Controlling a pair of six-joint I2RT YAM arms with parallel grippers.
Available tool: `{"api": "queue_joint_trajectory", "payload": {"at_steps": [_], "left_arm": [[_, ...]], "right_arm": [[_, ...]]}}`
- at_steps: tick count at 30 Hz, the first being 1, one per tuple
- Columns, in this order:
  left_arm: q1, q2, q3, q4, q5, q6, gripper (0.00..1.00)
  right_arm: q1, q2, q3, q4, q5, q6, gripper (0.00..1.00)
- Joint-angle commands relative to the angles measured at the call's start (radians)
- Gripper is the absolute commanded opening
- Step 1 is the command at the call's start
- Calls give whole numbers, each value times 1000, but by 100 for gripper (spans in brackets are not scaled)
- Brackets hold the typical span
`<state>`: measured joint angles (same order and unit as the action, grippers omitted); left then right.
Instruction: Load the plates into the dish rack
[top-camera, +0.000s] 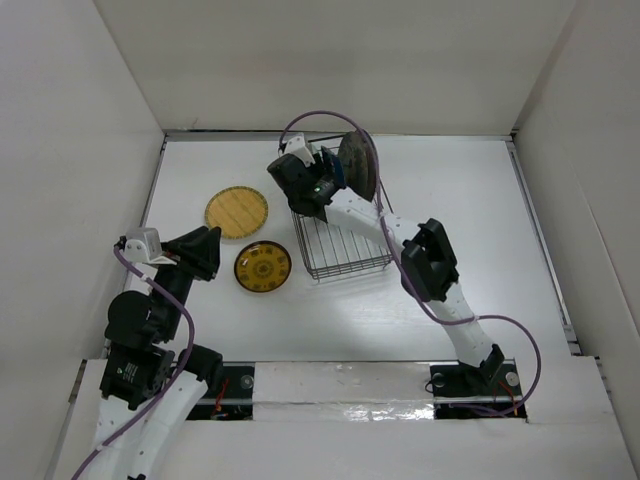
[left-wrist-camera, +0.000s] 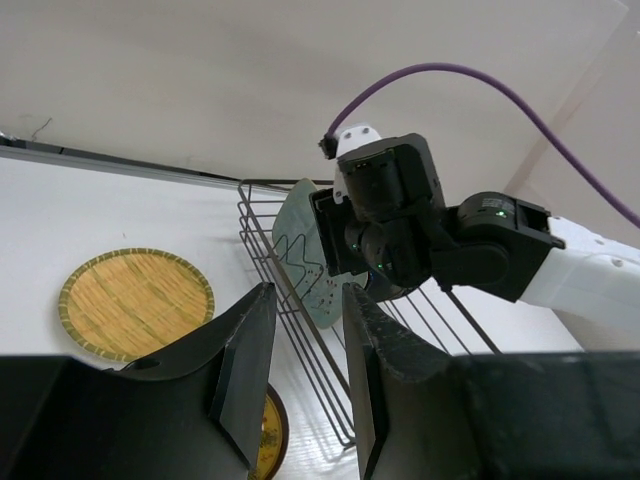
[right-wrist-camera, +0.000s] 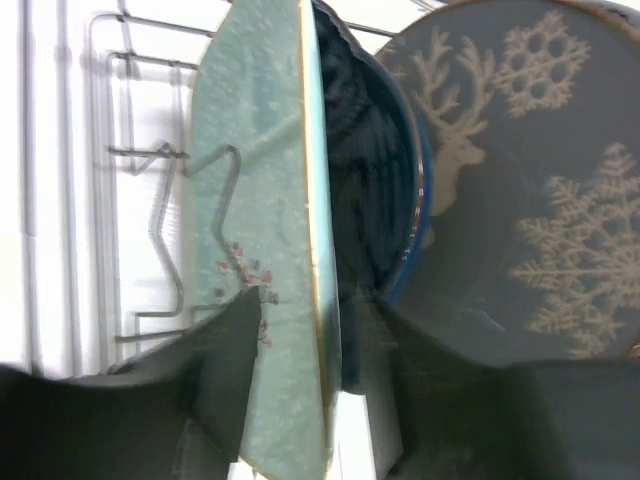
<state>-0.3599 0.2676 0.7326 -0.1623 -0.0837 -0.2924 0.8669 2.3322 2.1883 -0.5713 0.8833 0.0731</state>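
Now, on your white worktop (top-camera: 450, 180), the dark wire dish rack (top-camera: 340, 245) sits at centre. At its far end, plates stand on edge: the grey plate (right-wrist-camera: 520, 200) with white deer and snowflakes farthest, the navy plate (right-wrist-camera: 375, 180) next, and the pale mint plate (right-wrist-camera: 265, 200) nearest the upright divider tines (right-wrist-camera: 170, 240). Your right hand (right-wrist-camera: 300, 330) is opening around the mint plate's rim, one finger on each side. Left of the rack, the yellow-tan plate (top-camera: 237, 212) and the small dark mandala plate (top-camera: 263, 267) lie flat on the worktop, apart from each other. Your left hand (left-wrist-camera: 307, 320) hangs near them, released, with nothing between its fingers.
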Motion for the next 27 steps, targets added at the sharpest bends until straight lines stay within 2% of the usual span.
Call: {"api": "queue_joint_trajectory", "payload": {"at_steps": [1,3,5,10,11,12,13,14,15,16,22,24,27], "left_arm": [[-7,19,-6,37,-1,6,30],[-7,25,-7,37,-5,6,30],[-7,33,-7,35,-7,7,30],[-7,45,-9,33,-16,7,30],[-7,50,-9,33,-19,6,30],[-7,54,-9,33,-24,6,30],[-7,58,-9,33,-28,6,29],[-7,71,-9,33,-37,4,28],[-7,77,-9,30,-42,2,25],[-7,88,-7,27,-44,-2,22],[-7,200,7,3,-21,-51,4],[-7,254,14,0,5,-85,0],[10,359,13,1,70,-143,0]], "right_arm": [[-5,-105,-48,106,-105,122,55],[-14,-143,-74,129,-116,135,64],[-14,-171,-90,134,-127,146,69],[24,-369,-272,279,-159,159,70],[38,-407,-365,316,-176,160,64],[55,-442,-415,399,-193,156,55],[96,-476,-464,436,-232,152,43],[116,-531,-555,473,-247,149,16],[135,-551,-593,513,-257,160,5],[148,-569,-625,519,-294,172,0],[236,-740,-869,571,-345,229,0],[263,-818,-918,599,-357,223,0],[287,-898,-1012,614,-369,217,0]]}}
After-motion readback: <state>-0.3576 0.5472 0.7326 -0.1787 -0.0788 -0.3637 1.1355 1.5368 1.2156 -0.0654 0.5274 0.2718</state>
